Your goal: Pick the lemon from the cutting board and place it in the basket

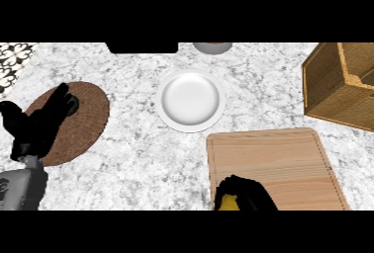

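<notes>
Lemon (228,203) x1, R hand (252,193) curled round it; 1 basket (340,84); L hand (40,121) fingers straight.

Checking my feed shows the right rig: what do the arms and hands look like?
Left hand is black, with slim dark fingers and thumb, on a grey forearm. Right hand is equally black; its forearm is out of view. No cables visible; dark markings on the left forearm.
</notes>
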`<state>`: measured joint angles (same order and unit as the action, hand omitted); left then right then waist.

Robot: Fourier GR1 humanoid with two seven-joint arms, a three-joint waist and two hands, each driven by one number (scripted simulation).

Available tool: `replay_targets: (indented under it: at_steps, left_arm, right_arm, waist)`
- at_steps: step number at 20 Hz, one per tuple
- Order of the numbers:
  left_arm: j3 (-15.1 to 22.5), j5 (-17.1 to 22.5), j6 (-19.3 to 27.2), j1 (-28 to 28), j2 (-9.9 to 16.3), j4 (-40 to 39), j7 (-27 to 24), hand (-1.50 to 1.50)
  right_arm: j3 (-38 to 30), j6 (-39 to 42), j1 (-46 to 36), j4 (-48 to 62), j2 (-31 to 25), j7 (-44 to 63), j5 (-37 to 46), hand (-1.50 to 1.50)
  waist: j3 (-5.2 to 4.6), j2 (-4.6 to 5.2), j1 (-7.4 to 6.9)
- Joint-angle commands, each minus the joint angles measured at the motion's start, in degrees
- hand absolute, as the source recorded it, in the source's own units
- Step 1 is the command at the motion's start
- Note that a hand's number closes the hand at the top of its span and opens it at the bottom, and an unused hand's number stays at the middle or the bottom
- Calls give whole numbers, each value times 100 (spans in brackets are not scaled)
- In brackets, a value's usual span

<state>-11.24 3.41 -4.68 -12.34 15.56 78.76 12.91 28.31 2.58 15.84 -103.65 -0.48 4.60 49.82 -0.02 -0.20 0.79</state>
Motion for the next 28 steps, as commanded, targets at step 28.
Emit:
replay_targets:
  at_steps: [28]
  left_arm:
    - [153, -162, 56, -52, -103, 378, 245, 0]
  right_arm:
    - [-3040, 1073, -5066, -1528, -315, 4104, -153, 150]
  waist:
    - [-1, 28, -138]
